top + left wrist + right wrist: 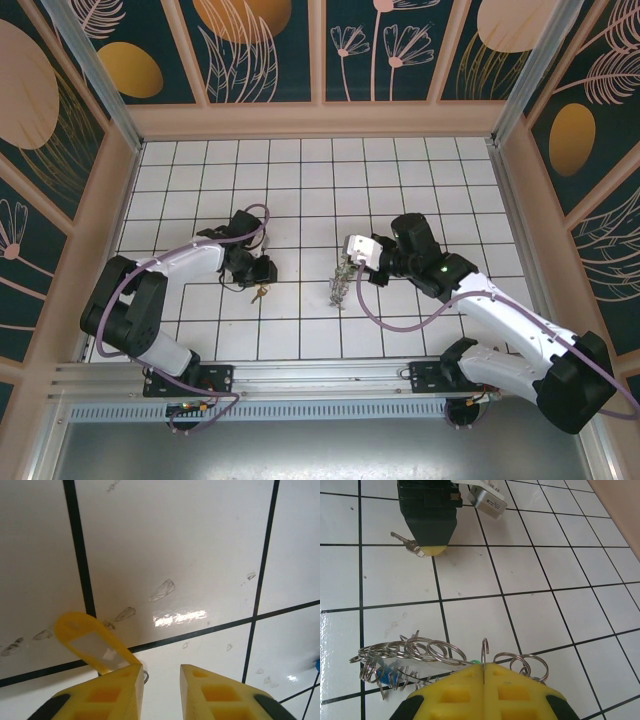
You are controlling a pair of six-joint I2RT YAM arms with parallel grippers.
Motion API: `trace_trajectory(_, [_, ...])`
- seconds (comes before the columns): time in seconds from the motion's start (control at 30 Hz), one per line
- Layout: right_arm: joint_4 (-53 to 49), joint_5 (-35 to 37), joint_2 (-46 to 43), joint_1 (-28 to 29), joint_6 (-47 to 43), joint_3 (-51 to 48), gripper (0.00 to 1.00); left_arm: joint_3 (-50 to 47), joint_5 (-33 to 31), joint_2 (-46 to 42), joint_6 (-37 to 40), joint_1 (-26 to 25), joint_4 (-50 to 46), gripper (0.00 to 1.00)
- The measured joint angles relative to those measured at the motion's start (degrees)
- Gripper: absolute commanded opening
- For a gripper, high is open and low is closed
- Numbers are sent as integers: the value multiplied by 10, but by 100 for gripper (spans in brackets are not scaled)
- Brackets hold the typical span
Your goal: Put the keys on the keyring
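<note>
Count: two tools, one keyring, one yellow-headed key apart from the ring, and two coloured heads among the ring's loops.

Right tool (484, 669): fingers pressed together, pinching one upright wire loop of the keyring (412, 649); the ring hangs just beneath the fingertips and, seen from above, its lower end hangs clear of the desk (530, 570).

Keyring, appearance: thin silvery wire, many small overlapping loops chained together; most trail to one side of the pinch point, two more loops sit on the other side; short metal blades bristle below the chain; a blue head (384, 674) lies under the far end of the chain; a green sliver (476, 662) shows right at the fingertips, too small to tell more.

Left tool (161, 672): fingers spread, nothing between them; the yellow-headed key (87, 640) lies against the outer tip of one finger, its head bearing a pale rectangular label; whether the finger presses on it cannot be told; from above, this key rests on the desk directly below the tool, well apart from the keyring.
</note>
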Motion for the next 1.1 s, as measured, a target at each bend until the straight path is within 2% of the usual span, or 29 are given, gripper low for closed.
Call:
trace_trajectory(0.07, [1,0,0,0,0,0,0,0,0,0,0,0,0,41])
trace_trajectory(0.17, [1,0,0,0,0,0,0,0,-1,0,3,0,0,45])
trace_trajectory(0.5, [6,0,0,0,0,0,0,-8,0,2,2,0,-1,50])
trace_trajectory(0.63, [8,-1,0,0,1,0,0,-18,40,5,-11,0,29,50])
trace_trajectory(0.9, [10,-1,0,0,1,0,0,-18,119,38,-55,5,124,56])
trace_trajectory(1.0, [10,-1,-1,0,1,0,0,-19,130,34,-77,17,158,59])
trace_trajectory(1.1, [10,-1,-5,0,2,0,0,-18,130,14,-84,26,166,57])
